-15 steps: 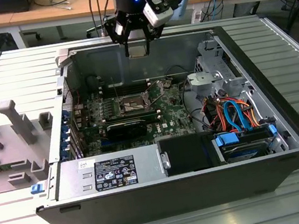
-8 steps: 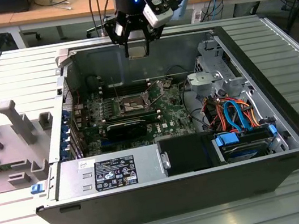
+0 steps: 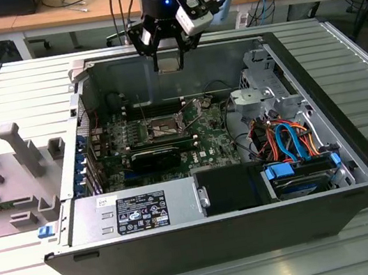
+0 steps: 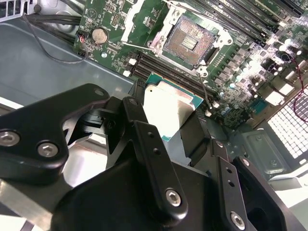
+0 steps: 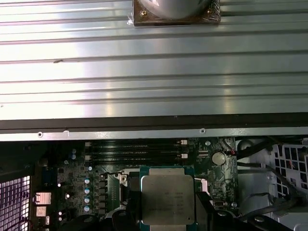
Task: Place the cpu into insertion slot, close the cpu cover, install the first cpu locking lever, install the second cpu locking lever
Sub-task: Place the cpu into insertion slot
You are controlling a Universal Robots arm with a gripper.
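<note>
My gripper (image 3: 168, 61) hangs over the back wall of the open computer case, shut on the cpu (image 3: 169, 64), a flat square chip with a silver-grey top. Both wrist views show the cpu (image 4: 167, 102) (image 5: 168, 198) clamped between the black fingers (image 4: 144, 130) (image 5: 206, 211). The insertion slot (image 3: 160, 129) (image 4: 188, 41) lies on the green board below and in front of the gripper, its dark contact field uncovered. A silvery plate (image 4: 137, 17), which seems to be the cpu cover, stands open at the socket's edge. Thin wire levers (image 4: 206, 91) stick up beside the socket.
Long black memory slots (image 5: 134, 150) run beside the socket, and a black card (image 3: 155, 158) sits in front of it. A drive cage with coloured cables (image 3: 291, 144) fills the case at the exterior view's right. The power supply (image 3: 140, 212) sits at the front, and a grey fixture tray (image 3: 13, 173) lies outside.
</note>
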